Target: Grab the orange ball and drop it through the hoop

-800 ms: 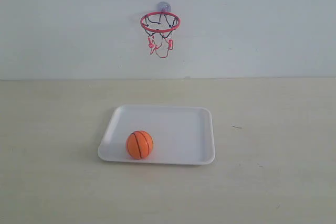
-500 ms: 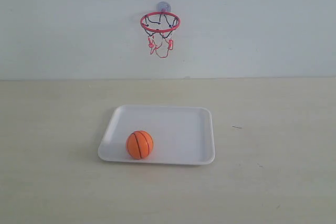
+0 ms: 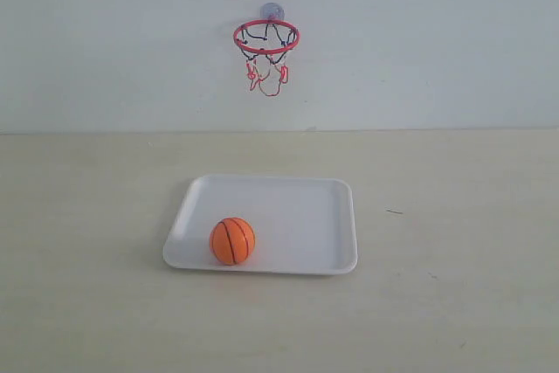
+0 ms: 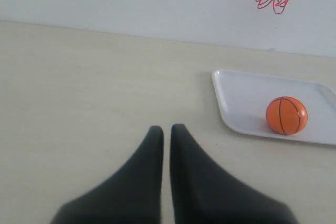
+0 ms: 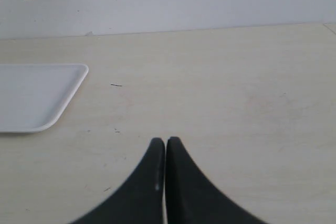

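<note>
While both jaws seem pressed together, the orange ball (image 3: 232, 241) lies unmoved.

One orange ball (image 3: 232, 241), one hoop (image 3: 266, 37) and one white tray (image 3: 306, 211) are counted. Two grippers are recorded: one left gripper (image 4: 166, 129) and one right gripper (image 5: 166, 141). Two dark fingers (image 4: 149, 153) are noted on each, four in all.

Pale beige table (image 3: 454, 303), white tray (image 3: 306, 216) lying flat near its middle
</note>
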